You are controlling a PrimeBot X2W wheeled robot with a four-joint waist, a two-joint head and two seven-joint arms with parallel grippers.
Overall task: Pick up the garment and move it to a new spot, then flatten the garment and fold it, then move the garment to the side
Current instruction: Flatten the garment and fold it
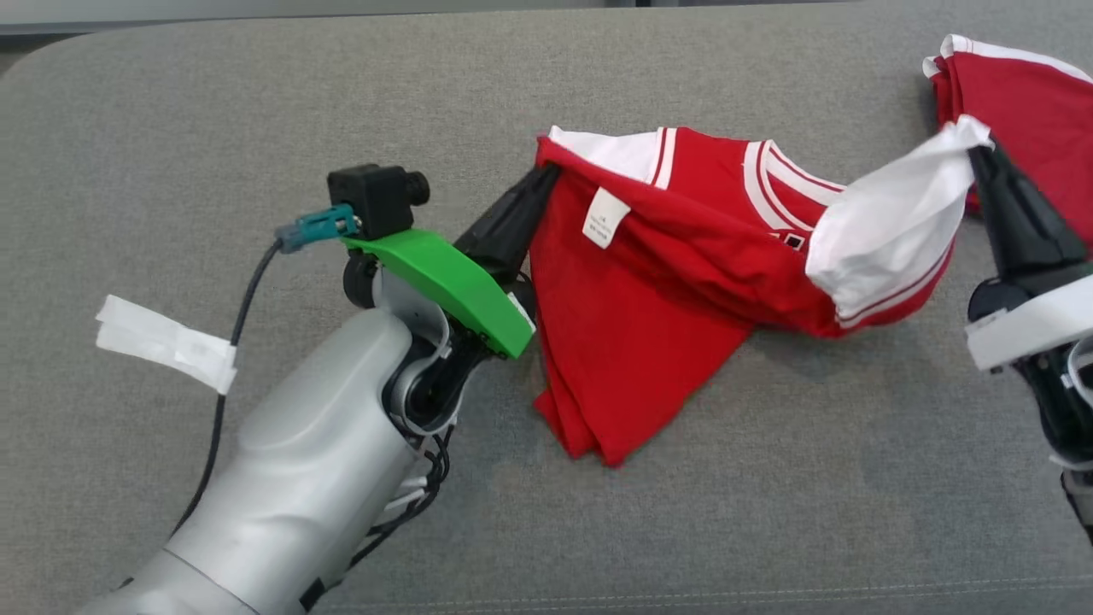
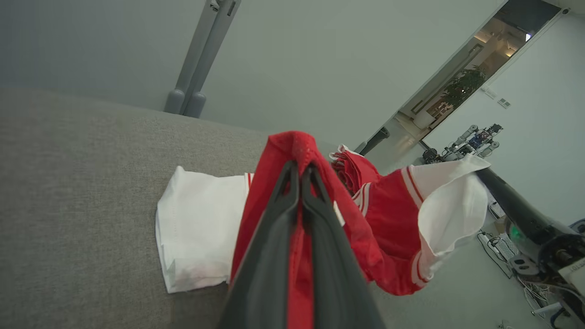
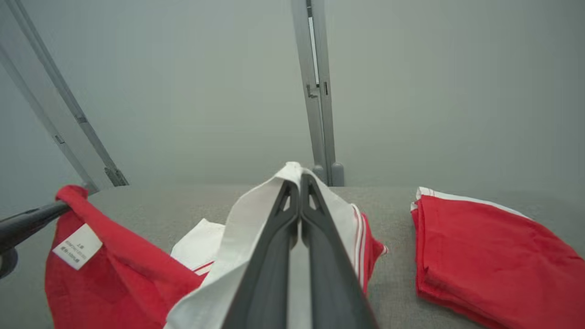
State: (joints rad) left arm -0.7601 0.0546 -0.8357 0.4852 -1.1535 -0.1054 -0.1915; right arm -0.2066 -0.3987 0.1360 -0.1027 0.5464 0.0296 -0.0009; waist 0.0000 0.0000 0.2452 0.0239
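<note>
A red garment (image 1: 675, 256) with white sleeves and striped trim hangs stretched between my two grippers above the grey cushion (image 1: 213, 102). My left gripper (image 1: 546, 175) is shut on its red edge near the white label (image 1: 604, 218); the left wrist view shows red cloth (image 2: 299, 151) pinched between the fingers. My right gripper (image 1: 973, 149) is shut on a white sleeve (image 1: 888, 218), and in the right wrist view the white cloth (image 3: 292, 171) wraps the fingertips. The garment's lower corner (image 1: 598, 436) droops onto the cushion.
A second red garment (image 1: 1033, 102), folded, lies at the cushion's far right, also shown in the right wrist view (image 3: 493, 256). A strip of white tape (image 1: 166, 342) sits on the cushion at the left beside my left arm's cable. A metal post (image 3: 320, 91) stands behind.
</note>
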